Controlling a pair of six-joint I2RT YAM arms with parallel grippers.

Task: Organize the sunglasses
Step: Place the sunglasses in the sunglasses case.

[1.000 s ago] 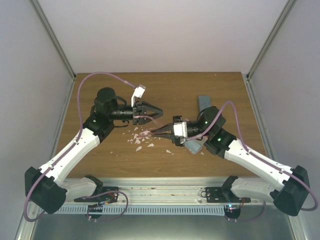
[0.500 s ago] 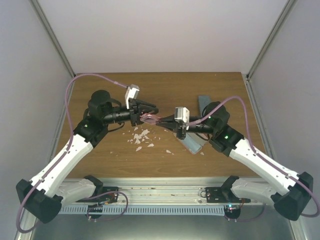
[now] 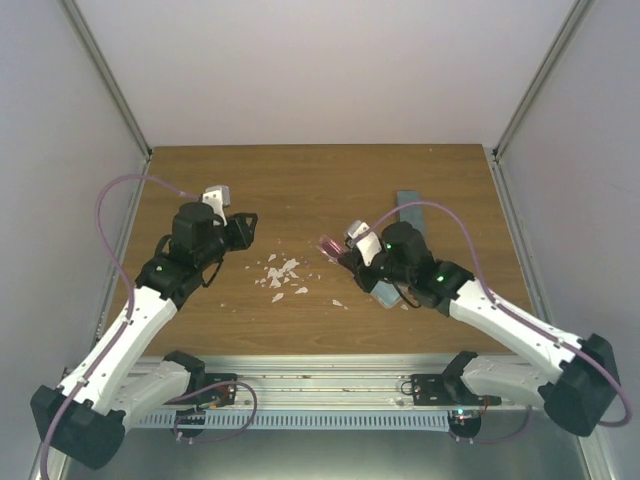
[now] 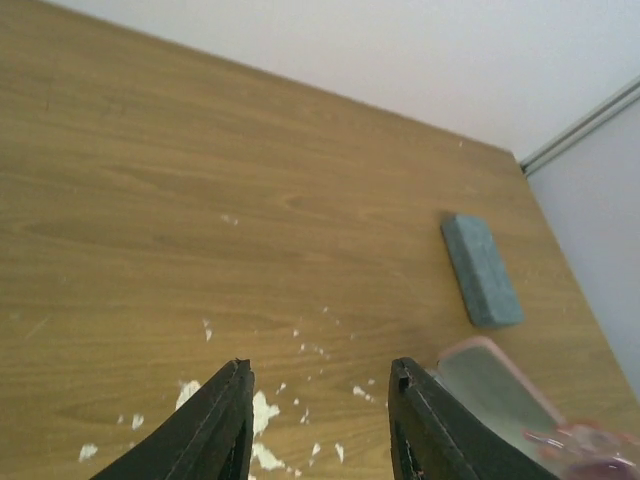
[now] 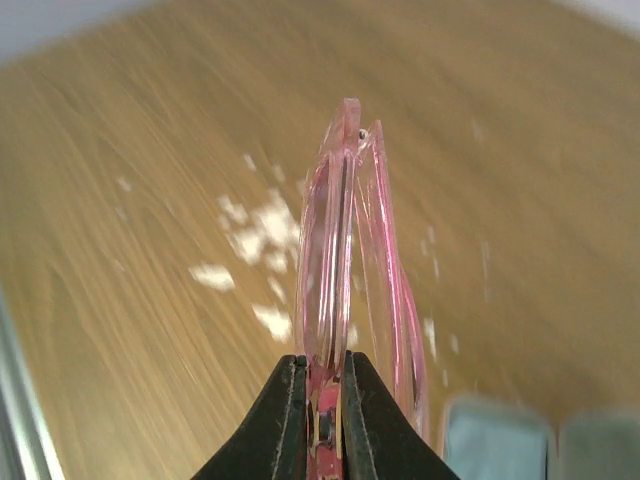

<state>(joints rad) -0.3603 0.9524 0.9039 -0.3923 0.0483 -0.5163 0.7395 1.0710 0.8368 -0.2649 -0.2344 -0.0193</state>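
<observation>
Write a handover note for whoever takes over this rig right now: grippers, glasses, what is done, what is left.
Left gripper: open, empty, over the table near the white crumbs.
Right gripper: shut on the pink sunglasses, held off the table.
Pink case: lies open near the right gripper. Blue-grey case: closed, farther back.
Dark sunglasses: not visible in any view.
Done: pink pair picked up.
Left: probably set it in the open pink case; the dark pair's status cannot be told.
</observation>
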